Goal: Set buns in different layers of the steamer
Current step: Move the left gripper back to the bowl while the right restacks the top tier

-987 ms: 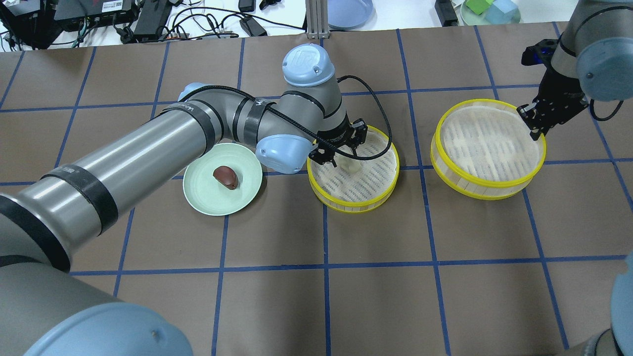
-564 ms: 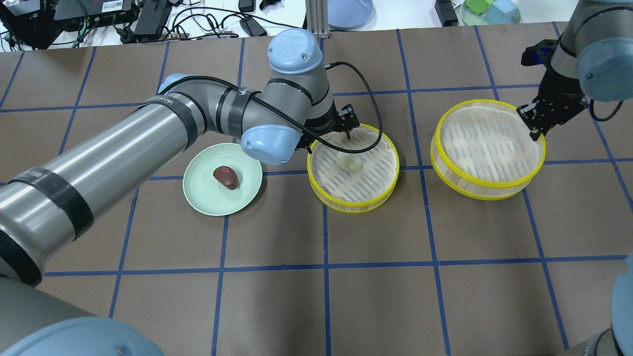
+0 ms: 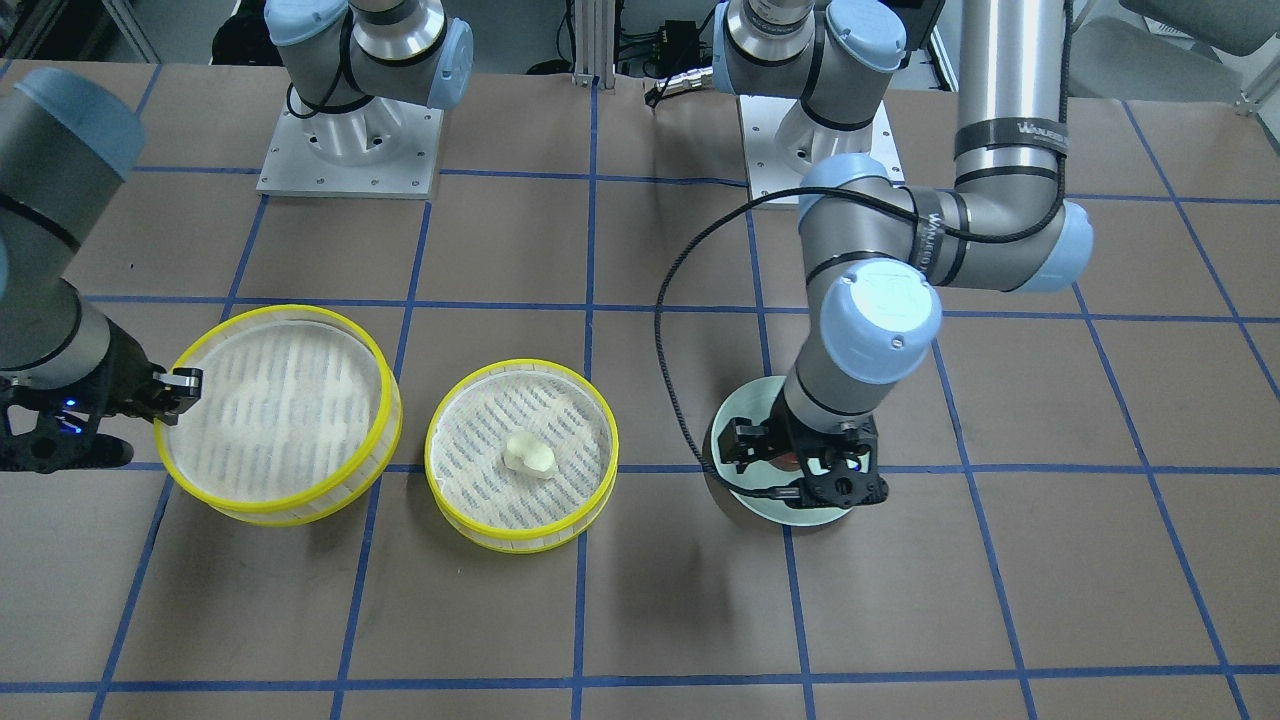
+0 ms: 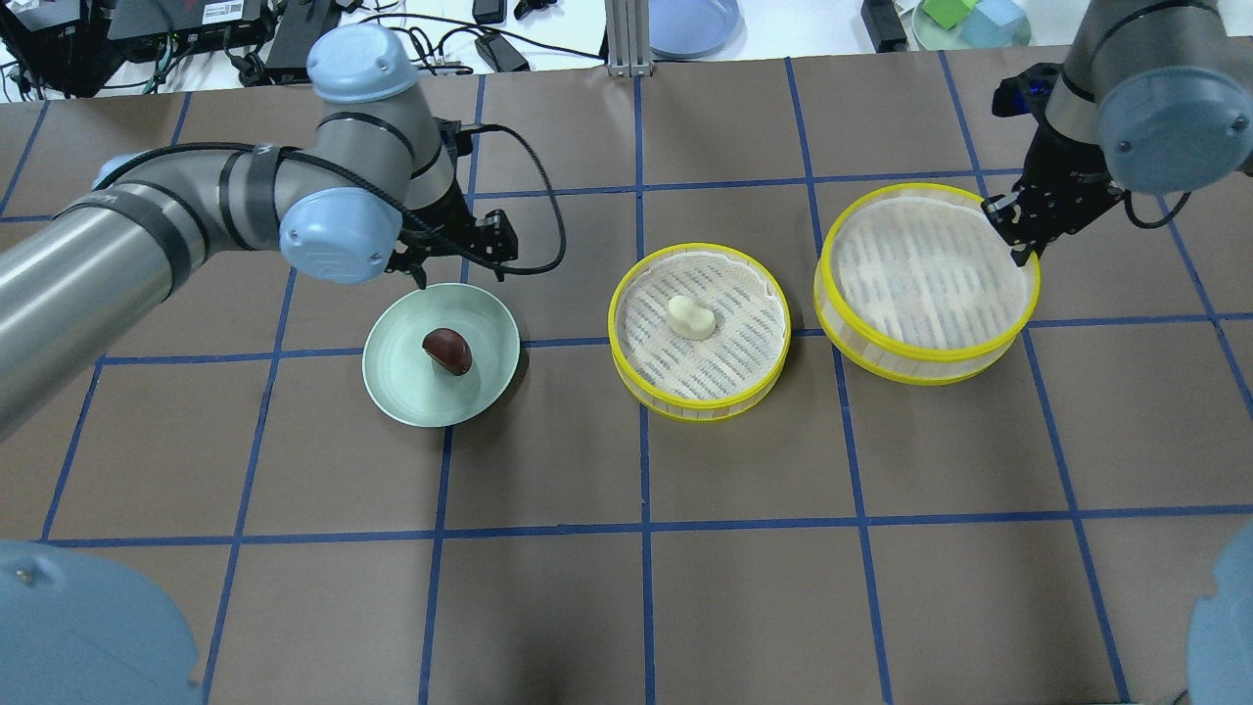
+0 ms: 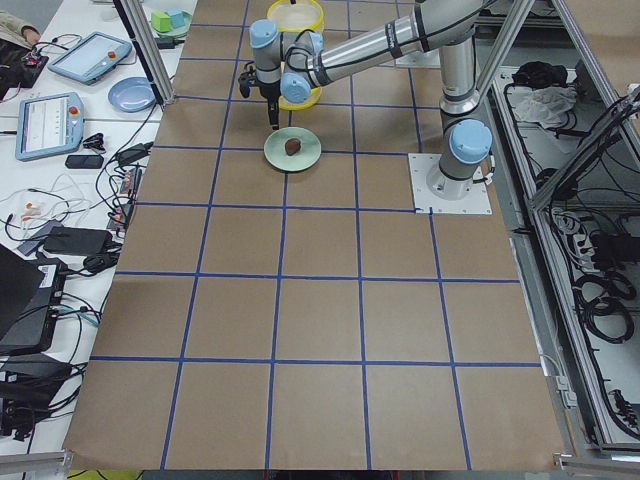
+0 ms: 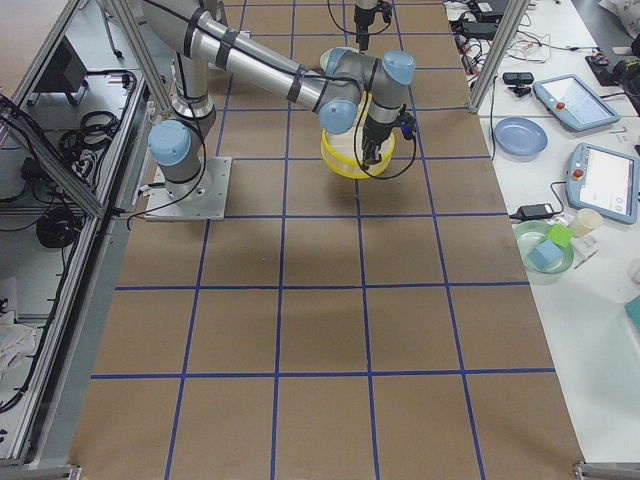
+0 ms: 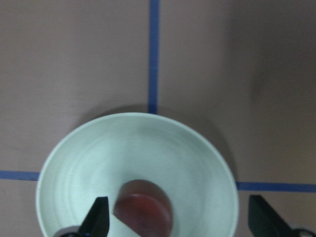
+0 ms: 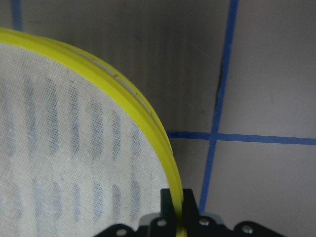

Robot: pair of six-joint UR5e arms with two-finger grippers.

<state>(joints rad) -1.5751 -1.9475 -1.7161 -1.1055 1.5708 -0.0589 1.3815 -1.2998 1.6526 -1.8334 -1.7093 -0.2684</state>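
Left hand (image 7: 178,203) moved off the first tray (image 4: 626,372), leaving the cream bun (image 4: 689,318) there. It is now open above the brown bun (image 4: 447,352) on the green plate (image 4: 401,392). Right hand (image 4: 1020,240) clamps the second tray (image 4: 881,348) by its rim, toward the counter's (image 4: 744,587) right edge. Count: 2 trays, 2 buns, 1 plate.

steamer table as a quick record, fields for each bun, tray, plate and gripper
white bun: lying in centre tray
brown bun: on green plate
centre tray: on table, holds white bun only
outer tray: empty, rim pinched by right gripper
left gripper: open, above brown bun
right gripper: shut on outer tray rim
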